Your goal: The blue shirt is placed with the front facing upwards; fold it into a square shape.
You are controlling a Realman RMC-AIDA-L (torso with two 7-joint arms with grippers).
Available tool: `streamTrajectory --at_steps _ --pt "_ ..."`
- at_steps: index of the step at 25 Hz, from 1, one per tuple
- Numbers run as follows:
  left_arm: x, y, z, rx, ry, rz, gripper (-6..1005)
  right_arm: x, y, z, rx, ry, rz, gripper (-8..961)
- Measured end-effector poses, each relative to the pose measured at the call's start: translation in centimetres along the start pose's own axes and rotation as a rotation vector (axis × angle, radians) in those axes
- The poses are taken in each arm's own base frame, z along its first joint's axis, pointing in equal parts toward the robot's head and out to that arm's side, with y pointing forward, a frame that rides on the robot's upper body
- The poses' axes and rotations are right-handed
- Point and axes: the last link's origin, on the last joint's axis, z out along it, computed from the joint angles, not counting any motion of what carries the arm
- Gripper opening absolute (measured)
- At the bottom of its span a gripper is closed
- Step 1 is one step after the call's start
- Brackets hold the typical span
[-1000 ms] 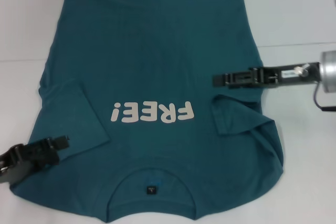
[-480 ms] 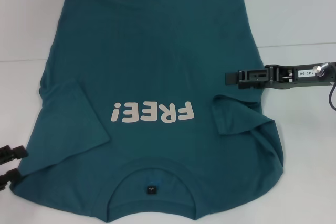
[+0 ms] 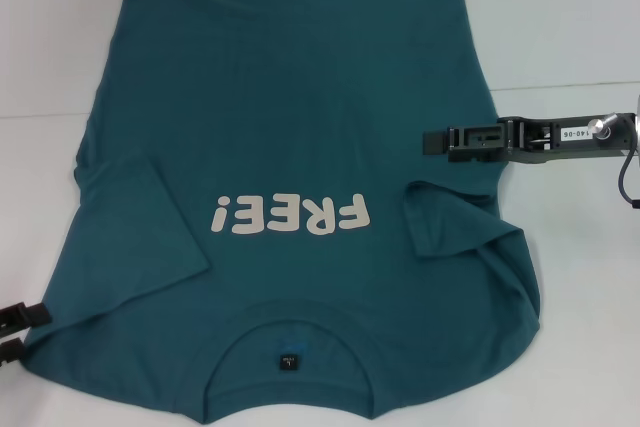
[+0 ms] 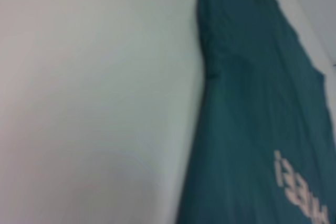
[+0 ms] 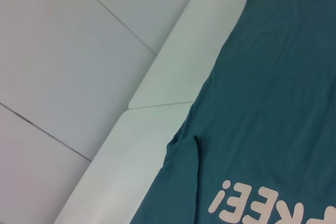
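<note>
The blue shirt (image 3: 300,127) lies flat on the white table, front up, with its cream "FREE!" print (image 3: 290,215) and its collar tag (image 3: 289,361) toward me. Both short sleeves are folded inward: one (image 3: 140,217) on the left, one (image 3: 455,222) on the right. My left gripper (image 3: 15,332) is open at the picture's left edge, just off the shirt's shoulder corner and holding nothing. My right gripper (image 3: 432,141) reaches in from the right, its tip over the shirt's right side above the folded sleeve. The left wrist view shows the shirt (image 4: 252,119), as does the right wrist view (image 5: 273,103).
Bare white table (image 3: 570,297) lies to the right and left of the shirt, with a seam (image 3: 560,84) across it. In the right wrist view the table's far edge (image 5: 157,103) meets a grey tiled floor (image 5: 63,51).
My left gripper has drawn back off the left sleeve to the picture's left edge. My right gripper turned on its wrist, pulled slightly right, then edged back left.
</note>
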Motion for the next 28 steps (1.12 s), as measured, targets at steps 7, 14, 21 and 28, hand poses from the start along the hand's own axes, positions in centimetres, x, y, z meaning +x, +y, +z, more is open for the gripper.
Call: streamTrajectory --at_steps 7,14,21,28 --pt "0.06 -0.44 0.12 0.03 0.011 0.0 722 -0.02 -0.12 -0.02 0.006 -0.005 0.004 774" --pt "0.13 -0.48 0.03 0.028 0.019 -0.011 722 -0.05 -0.1 -0.01 0.006 -0.005 0.004 774" --pt "0.37 -0.86 -0.46 0.029 0.053 -0.048 721 -0.03 -0.06 0.04 0.004 -0.006 0.005 773" --pt "0.3 -0.97 -0.52 0.031 0.057 -0.065 723 0.03 -0.04 0.1 0.002 -0.005 0.006 773"
